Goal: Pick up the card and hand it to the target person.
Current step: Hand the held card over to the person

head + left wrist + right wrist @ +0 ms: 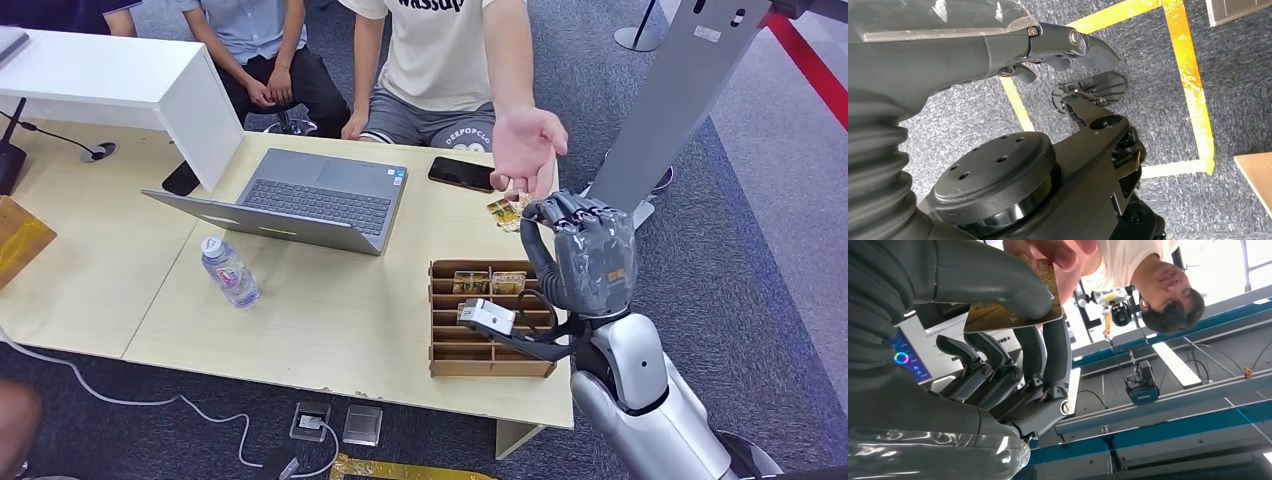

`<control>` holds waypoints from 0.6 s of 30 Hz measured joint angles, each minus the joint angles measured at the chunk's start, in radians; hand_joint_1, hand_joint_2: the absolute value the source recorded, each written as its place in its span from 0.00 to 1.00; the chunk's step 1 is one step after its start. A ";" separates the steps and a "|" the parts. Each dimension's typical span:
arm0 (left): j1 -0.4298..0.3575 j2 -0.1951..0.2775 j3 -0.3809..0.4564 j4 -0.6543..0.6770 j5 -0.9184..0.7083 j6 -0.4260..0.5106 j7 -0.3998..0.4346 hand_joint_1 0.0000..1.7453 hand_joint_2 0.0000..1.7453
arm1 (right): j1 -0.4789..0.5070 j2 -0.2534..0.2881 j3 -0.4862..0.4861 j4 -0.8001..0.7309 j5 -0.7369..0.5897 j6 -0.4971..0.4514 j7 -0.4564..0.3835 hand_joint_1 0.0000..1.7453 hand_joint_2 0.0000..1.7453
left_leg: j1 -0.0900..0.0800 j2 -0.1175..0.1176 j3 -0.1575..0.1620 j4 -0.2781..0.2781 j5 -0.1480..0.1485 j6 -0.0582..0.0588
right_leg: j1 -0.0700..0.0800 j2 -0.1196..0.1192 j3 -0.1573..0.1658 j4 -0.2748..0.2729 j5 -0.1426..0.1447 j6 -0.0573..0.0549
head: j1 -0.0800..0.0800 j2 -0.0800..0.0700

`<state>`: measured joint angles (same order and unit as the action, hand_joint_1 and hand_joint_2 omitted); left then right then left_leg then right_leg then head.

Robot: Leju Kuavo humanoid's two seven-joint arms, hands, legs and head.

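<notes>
From the head view I see my right hand (585,250) raised over the far right corner of the table (330,320), back toward the camera, with the person's hand (525,150) reaching down just above it. From here part of the card shows between my fingertips and the person's fingers. The right wrist view gives me what the head view shows only in part: the card (1008,310), golden-brown, is pinched between my thick thumb (998,285) and the darker fingers (1048,350), which are bent at the joints behind it. The person's fingers (1063,252) are already touching the card's far edge, so both of us have contact with it.

The head view also shows a wooden card rack (490,320) on the table below my right arm, more cards (503,212) lying loose near the person's hand, a phone (462,173), a laptop (310,200) and a water bottle (230,272).

In the left wrist view my left hand (1068,47) hangs over grey carpet with yellow tape (1193,85), fingers curled in loosely and gripping nothing
</notes>
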<state>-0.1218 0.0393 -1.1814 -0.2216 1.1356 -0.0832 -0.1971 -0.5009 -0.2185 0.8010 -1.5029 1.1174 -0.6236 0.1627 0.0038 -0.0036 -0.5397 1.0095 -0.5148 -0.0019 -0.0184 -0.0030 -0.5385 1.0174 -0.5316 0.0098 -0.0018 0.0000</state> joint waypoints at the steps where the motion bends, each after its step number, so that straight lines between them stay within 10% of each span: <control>1: -0.001 0.000 0.000 0.000 -0.002 0.000 0.001 0.00 1.00 | 0.000 0.003 0.000 0.015 0.004 -0.006 0.002 1.00 1.00 | 0.000 0.000 0.000 0.000 0.000 0.000 | 0.000 0.000 0.000 0.000 0.000 0.000 | 0.000 0.000; 5: -0.005 0.000 0.000 0.000 -0.010 0.000 0.008 0.00 1.00 | 0.001 0.014 0.000 0.064 0.014 -0.022 0.005 0.00 1.00 | 0.000 0.000 0.000 0.000 0.000 0.000 | 0.000 0.000 0.000 0.000 0.000 0.000 | 0.001 0.000; 7: -0.006 0.000 0.000 0.000 -0.017 0.000 0.014 0.00 1.00 | 0.002 0.020 0.001 0.085 0.016 -0.027 0.007 0.00 1.00 | 0.000 0.000 0.000 0.000 0.000 0.000 | 0.000 0.000 0.000 0.000 0.000 0.000 | 0.001 0.000; 11: -0.006 0.000 0.000 0.000 -0.016 0.000 0.008 0.00 0.00 | 0.006 0.029 -0.002 0.110 -0.086 -0.020 0.003 0.00 1.00 | 0.000 0.000 0.000 0.000 0.000 0.000 | 0.000 0.000 0.000 0.000 0.000 0.000 | 0.001 0.000; 18: 0.003 0.004 0.000 0.000 0.003 0.000 -0.003 0.00 0.00 | 0.040 0.036 -0.029 0.097 -0.606 0.078 -0.121 0.00 1.00 | 0.000 0.000 0.000 0.000 0.000 0.000 | 0.000 0.000 0.000 0.000 0.000 0.000 | 0.001 0.000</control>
<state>-0.1189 0.0430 -1.1814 -0.2216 1.1389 -0.0832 -0.1999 -0.4605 -0.1823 0.7719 -1.4060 0.5118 -0.5454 0.0418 0.0038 -0.0034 -0.5395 1.0096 -0.5148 -0.0019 -0.0184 -0.0029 -0.5386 1.0173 -0.5316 0.0098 -0.0011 0.0000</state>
